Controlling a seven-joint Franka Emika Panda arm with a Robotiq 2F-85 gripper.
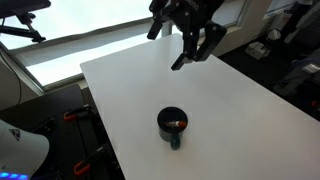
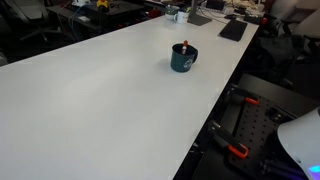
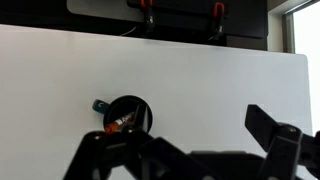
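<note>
Hanging above the far part of the white table (image 1: 240,110), the gripper (image 1: 193,55) has its jaws spread wide and nothing between them. It touches nothing.

The nearest thing is a dark mug (image 1: 173,124), upright on the table and well apart from the gripper. In an exterior view it stands at about 6 o'clock from the fingers, towards the near edge. In the wrist view the mug (image 3: 127,113) lies at about 8 o'clock from the middle of the picture, with the gripper (image 3: 185,150) framing the bottom edge.

A small stick (image 3: 120,123) with a red and orange end leans inside the mug. It may be a marker, but the view is too coarse to say. It pokes above the rim in an exterior view (image 2: 184,45).

The handle (image 3: 100,104) points to about 10 o'clock from the mug in the wrist view.

The mug looks stiff, glazed and fairly heavy, so probably slick under the pads and breakable if dropped. The rim wall opposite the stick seems the best hold, one finger inside and one outside. A grip across the whole body would need the jaws nearly at full spread. The stick is loose and could rattle or tip out if the mug tilts.
</note>
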